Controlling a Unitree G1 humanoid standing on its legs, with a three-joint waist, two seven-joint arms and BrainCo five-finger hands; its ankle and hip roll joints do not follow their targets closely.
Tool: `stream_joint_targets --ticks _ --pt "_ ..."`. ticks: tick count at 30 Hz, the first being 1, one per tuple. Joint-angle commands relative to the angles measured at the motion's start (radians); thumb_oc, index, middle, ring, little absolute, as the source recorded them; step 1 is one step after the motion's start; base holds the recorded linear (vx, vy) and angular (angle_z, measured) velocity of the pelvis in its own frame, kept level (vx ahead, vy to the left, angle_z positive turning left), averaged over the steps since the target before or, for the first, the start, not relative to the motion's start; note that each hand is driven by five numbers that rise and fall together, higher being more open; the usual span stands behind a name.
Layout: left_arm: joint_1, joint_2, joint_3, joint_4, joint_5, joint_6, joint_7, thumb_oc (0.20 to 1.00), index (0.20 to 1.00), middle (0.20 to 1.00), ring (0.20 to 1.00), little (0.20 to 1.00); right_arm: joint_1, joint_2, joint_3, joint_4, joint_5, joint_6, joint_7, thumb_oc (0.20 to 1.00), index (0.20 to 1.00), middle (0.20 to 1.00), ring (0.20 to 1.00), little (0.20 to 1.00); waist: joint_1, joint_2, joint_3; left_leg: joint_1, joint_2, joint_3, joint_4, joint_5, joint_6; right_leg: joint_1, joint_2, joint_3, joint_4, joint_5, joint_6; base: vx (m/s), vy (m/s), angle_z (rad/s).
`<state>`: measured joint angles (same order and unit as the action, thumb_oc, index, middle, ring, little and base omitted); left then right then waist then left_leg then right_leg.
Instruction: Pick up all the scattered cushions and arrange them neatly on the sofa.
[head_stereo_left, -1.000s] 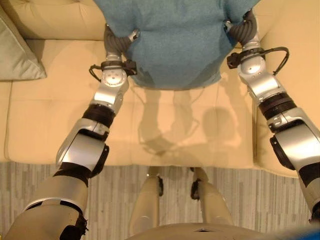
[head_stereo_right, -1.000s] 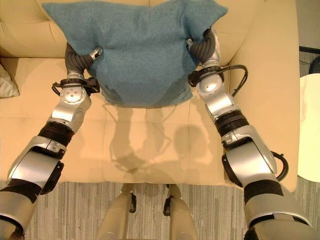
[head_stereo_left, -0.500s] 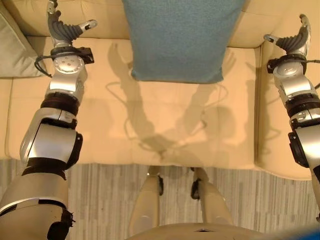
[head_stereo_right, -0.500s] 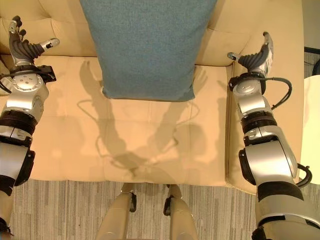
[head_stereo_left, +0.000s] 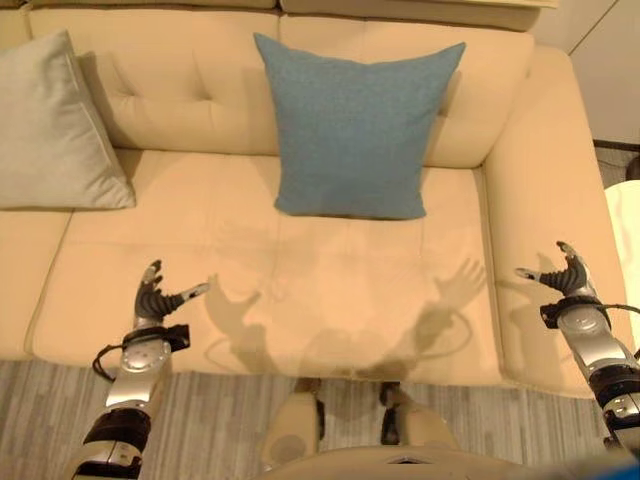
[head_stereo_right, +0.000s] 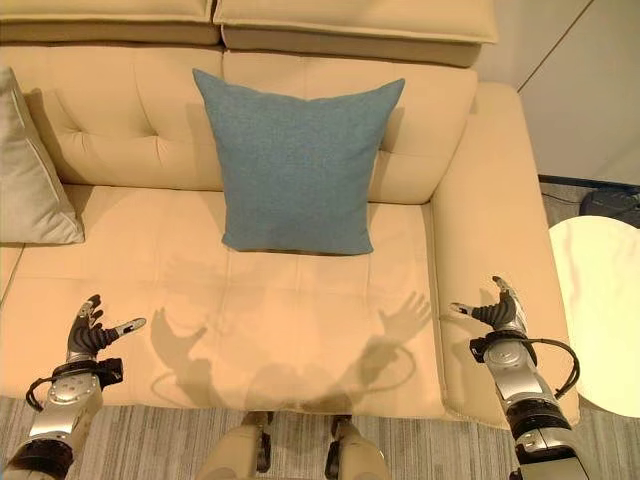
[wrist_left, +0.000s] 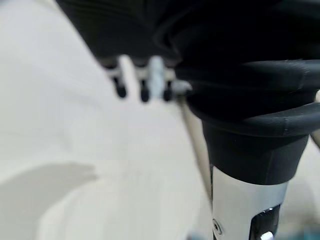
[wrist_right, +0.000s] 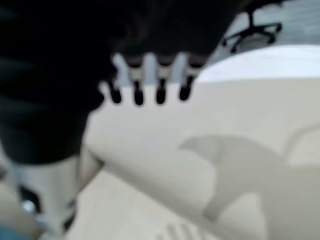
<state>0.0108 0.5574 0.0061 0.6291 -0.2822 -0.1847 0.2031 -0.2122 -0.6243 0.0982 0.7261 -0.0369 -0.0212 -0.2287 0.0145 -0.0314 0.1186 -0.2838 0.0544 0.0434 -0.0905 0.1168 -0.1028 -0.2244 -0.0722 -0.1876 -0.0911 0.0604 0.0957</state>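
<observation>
A teal cushion (head_stereo_left: 355, 128) stands upright against the backrest of the cream sofa (head_stereo_left: 300, 290), its lower edge resting on the seat near the sofa's right end, just inside the right armrest (head_stereo_left: 545, 230). A pale grey cushion (head_stereo_left: 50, 130) leans against the backrest toward the sofa's left end, well apart from the teal one. The left hand (head_stereo_left: 152, 298) hangs over the front edge of the seat, left of the teal cushion, fingers straight and spread with the thumb held out to the side, holding nothing. The right hand (head_stereo_right: 495, 312) hangs over the front end of the right armrest, fingers likewise apart and empty. Beyond the armrest stands a round white side table (head_stereo_right: 600, 310) on the striped floor (head_stereo_right: 150, 450).
</observation>
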Motion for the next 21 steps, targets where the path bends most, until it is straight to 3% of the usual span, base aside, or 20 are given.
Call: stream_joint_targets --ticks 1,7,15,17,19,20,21 --pt "-0.033 -0.009 -0.001 0.116 0.055 -0.004 -0.055 1.0 1.0 1.0 1.0 1.0 0.016 -0.017 0.018 0.022 -0.064 -0.044 0.044 1.0 1.0 1.0 1.0 1.0 0.006 -0.018 -0.068 0.049 0.003 0.037 0.003 -0.04 -0.02 0.023 -0.066 -0.041 0.004 0.007 0.098 -0.01 -0.034 -0.1" --pt "0.02 -0.156 -0.034 0.373 0.139 0.036 -0.109 1.0 1.0 1.0 1.0 1.0 0.084 0.088 0.099 0.187 -0.161 -0.052 0.107 1.0 1.0 1.0 1.0 1.0 0.006 -0.014 -0.098 0.15 0.012 0.05 0.008 -0.059 -0.004 0.125 -0.05 -0.047 0.024 -0.03 0.081 -0.02 -0.036 -0.04" --pt "0.018 -0.211 -0.068 0.568 0.235 0.069 -0.116 1.0 1.0 1.0 1.0 1.0 0.087 0.176 0.152 0.354 -0.177 -0.039 0.13 1.0 1.0 1.0 1.0 1.0 0.019 -0.015 -0.09 0.21 0.031 0.036 0.035 -0.076 -0.002 0.181 -0.023 -0.04 0.081 -0.092 0.051 -0.04 -0.097 -0.02" --pt "-0.013 -0.21 -0.093 0.587 0.258 0.075 -0.111 1.0 1.0 1.0 1.0 1.0 0.074 0.188 0.147 0.375 -0.148 -0.039 0.116 1.0 1.0 1.0 1.0 1.0 0.015 -0.018 -0.047 0.13 0.036 0.008 0.073 -0.043 -0.024 0.162 -0.011 -0.039 0.066 -0.092 0.035 -0.29 -0.164 0.11" --pt "-0.029 -0.206 -0.105 0.586 0.27 0.073 -0.106 1.0 1.0 1.0 1.0 1.0 0.069 0.188 0.143 0.386 -0.136 -0.037 0.111 1.0 1.0 1.0 1.0 1.0 0.01 -0.02 -0.039 0.076 0.029 -0.002 0.115 -0.042 -0.029 0.142 -0.015 -0.048 0.062 -0.084 0.029 -0.34 -0.098 0.51" --pt "-0.048 -0.208 -0.131 0.591 0.301 0.07 -0.109 1.0 1.0 1.0 1.0 1.0 0.068 0.186 0.149 0.416 -0.127 -0.036 0.107 1.0 1.0 1.0 1.0 1.0 0.004 -0.029 -0.028 0.034 0.02 -0.001 0.215 -0.096 -0.015 0.1 -0.03 -0.065 0.062 -0.069 0.021 -0.32 -0.07 0.75" --pt "-0.049 -0.207 -0.131 0.591 0.301 0.07 -0.109 1.0 1.0 1.0 1.0 1.0 0.068 0.186 0.149 0.416 -0.127 -0.036 0.107 1.0 1.0 1.0 1.0 1.0 0.003 -0.03 -0.031 0.029 0.02 -0.003 0.215 -0.094 -0.014 0.096 -0.031 -0.066 0.062 -0.068 0.021 -0.29 -0.056 0.86"
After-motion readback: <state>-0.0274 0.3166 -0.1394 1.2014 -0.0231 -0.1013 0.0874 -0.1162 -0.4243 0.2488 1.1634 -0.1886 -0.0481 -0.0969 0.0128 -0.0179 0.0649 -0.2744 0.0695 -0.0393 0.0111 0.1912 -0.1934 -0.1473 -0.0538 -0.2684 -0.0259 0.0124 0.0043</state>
